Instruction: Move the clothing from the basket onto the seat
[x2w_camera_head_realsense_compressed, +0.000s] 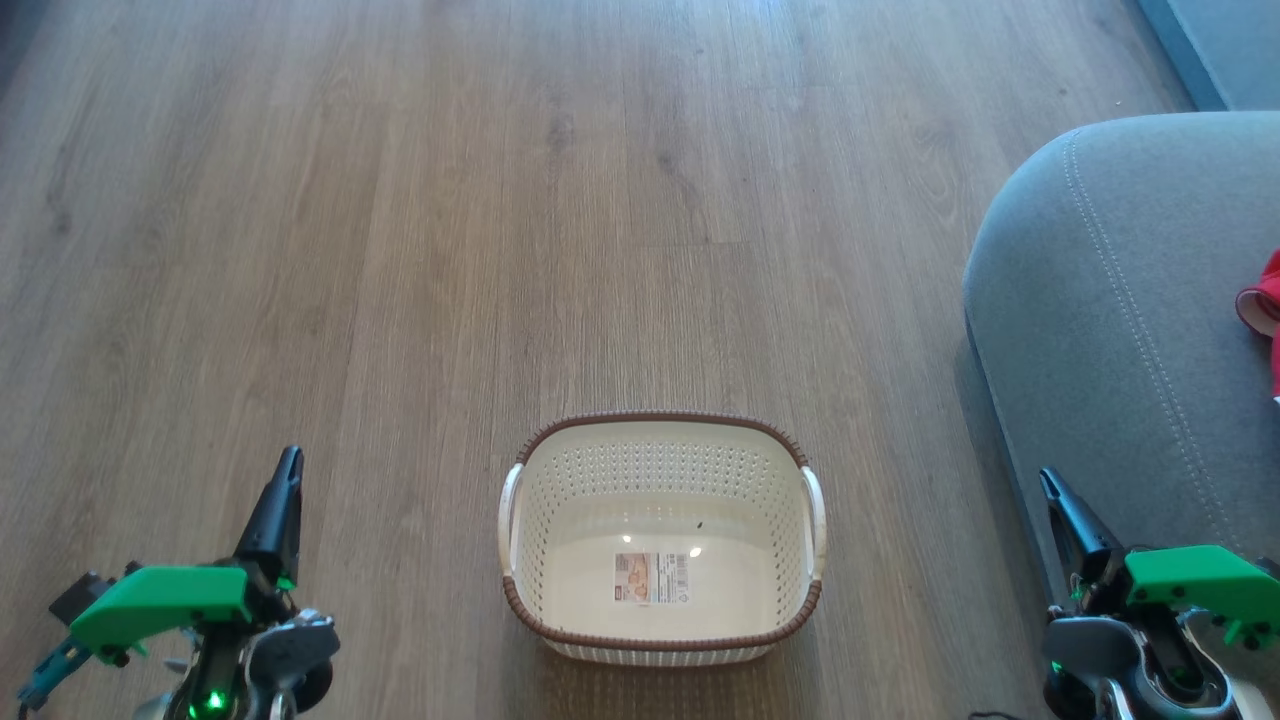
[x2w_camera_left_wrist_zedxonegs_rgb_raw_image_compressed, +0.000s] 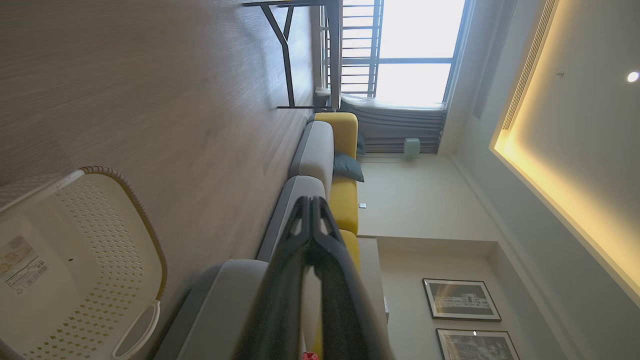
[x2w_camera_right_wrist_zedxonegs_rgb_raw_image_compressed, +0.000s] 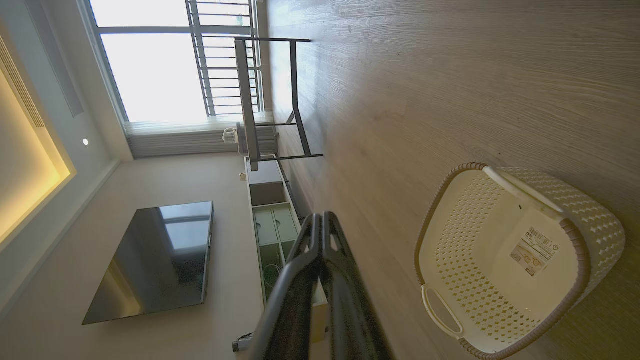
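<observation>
A wooden floor (x2w_camera_head_realsense_compressed: 400, 250) spreads wide. At the right sits the grey seat (x2w_camera_head_realsense_compressed: 1120, 330), with a bit of the red clothing (x2w_camera_head_realsense_compressed: 1262, 300) lying on it at the picture's edge. The cream basket (x2w_camera_head_realsense_compressed: 660, 470) stands on the floor between the two arms, its bare bottom showing a sticker (x2w_camera_head_realsense_compressed: 651, 577). The left gripper (x2w_camera_head_realsense_compressed: 288, 470) and the right gripper (x2w_camera_head_realsense_compressed: 1050, 485) hang low, each with fingers pressed together and holding nothing.

Left claw (x2w_camera_head_realsense_compressed: 289, 468) and right claw (x2w_camera_head_realsense_compressed: 1050, 488) low, both pinched closed, empty.
</observation>
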